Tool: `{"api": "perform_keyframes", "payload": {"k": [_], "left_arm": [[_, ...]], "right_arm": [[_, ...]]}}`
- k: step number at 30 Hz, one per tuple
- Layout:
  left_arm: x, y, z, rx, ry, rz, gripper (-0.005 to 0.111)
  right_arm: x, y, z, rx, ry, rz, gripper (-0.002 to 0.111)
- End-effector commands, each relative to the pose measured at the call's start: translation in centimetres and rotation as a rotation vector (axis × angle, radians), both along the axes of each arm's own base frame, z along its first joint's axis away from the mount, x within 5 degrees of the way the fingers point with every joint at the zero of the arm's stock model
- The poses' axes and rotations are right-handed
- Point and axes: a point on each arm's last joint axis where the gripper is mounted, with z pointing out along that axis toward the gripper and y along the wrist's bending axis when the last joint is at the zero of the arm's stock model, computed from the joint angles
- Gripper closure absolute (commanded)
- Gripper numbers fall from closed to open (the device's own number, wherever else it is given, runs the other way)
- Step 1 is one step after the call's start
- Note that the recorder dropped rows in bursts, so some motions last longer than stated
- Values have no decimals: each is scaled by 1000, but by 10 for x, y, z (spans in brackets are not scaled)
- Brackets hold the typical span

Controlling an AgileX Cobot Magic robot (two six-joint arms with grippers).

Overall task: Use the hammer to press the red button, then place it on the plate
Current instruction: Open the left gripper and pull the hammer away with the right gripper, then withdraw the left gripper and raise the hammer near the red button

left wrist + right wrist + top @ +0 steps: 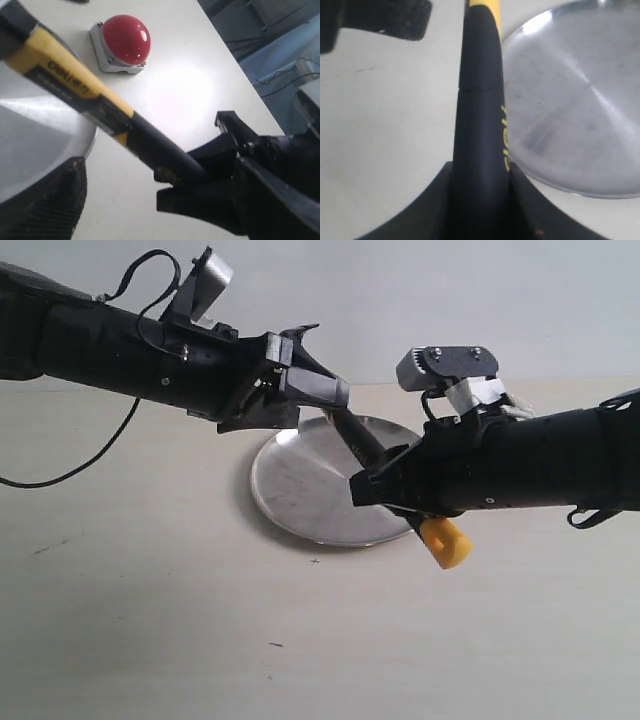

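right claw [385, 490]: closed around the black handle of the hammer [85, 92]; in the right wrist view its 2 fingers sit tight on both sides of the handle.
left claw [325, 400]: jaws wide apart, gripping nothing. It hangs over the far rim of the plate [310, 490], just beside the upper part of the hammer. I cannot tell if it touches the hammer.
left claw finger [50, 200]: only 1 is clear in the left wrist view, a dark ribbed pad over the plate.
hammer: held in the air over the plate, slanted and clear of its surface. The yellow neck with the lettering points toward the left claw.
hammer head: hidden by the left claw in the exterior view, so I cannot tell its exact place.
yellow end: sticks out below the right claw, past the near rim of the plate.
red button [126, 37]: stands on the desk [200, 630] on its grey square base, near the plate but apart from it, and apart from the hammer. Only the left wrist view shows it.
plate: flat on the desk, between the 2 arms.
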Motion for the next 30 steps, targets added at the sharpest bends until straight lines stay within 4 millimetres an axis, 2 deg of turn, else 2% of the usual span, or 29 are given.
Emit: {"api": "perform_keyframes", "payload": {"k": [1,5,10,15,20,24,27,30], "left_arm": [[-7,12,21,-17,-40,-52,35],[-16,29,40,-57,-43,-122,56],[-30,49,59,-69,-68,-189,106],[-49,58,69,-48,-118,-141,107],[-79,71,71,-15,-190,-53,107],[-113,87,70,-3,-302,57,107],[-150,103,65,-34,-413,167,107],[-188,119,51,-74,-501,268,107]], "right_arm": [[-4,-5,29,26,-96,-33,108],[-9,-17,41,12,-132,-122,108],[-18,-34,48,-41,-174,-230,108],[-28,-48,52,-77,-210,-307,108],[-35,-66,49,-208,-258,-383,108],[-41,-77,42,-304,-274,-408,108],[-44,-78,40,-308,-269,-407,108],[-44,-78,40,-308,-269,-407,108]]}}
